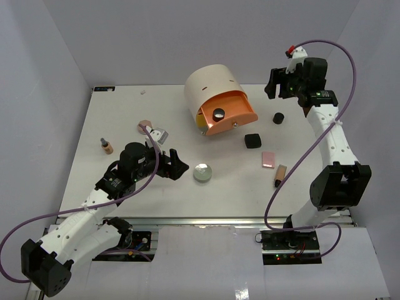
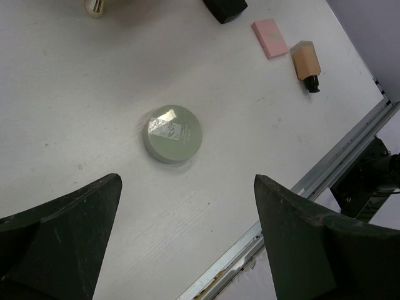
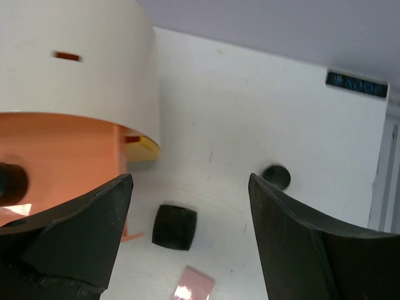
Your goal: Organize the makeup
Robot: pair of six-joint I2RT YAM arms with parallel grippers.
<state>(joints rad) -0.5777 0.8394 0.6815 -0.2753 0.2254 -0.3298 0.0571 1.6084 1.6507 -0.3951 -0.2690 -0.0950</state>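
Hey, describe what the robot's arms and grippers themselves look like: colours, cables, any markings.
The left arm and right arm have white links with bulky black joints. A purple cable loops along each. The left gripper and right gripper are black, with broad, wedge-shaped, scuffed fingers. A small red part sits above the right wrist. No lettering is readable.

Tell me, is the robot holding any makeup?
No, nothing. The left tool is open near the round compact, and the right tool is open and empty too.
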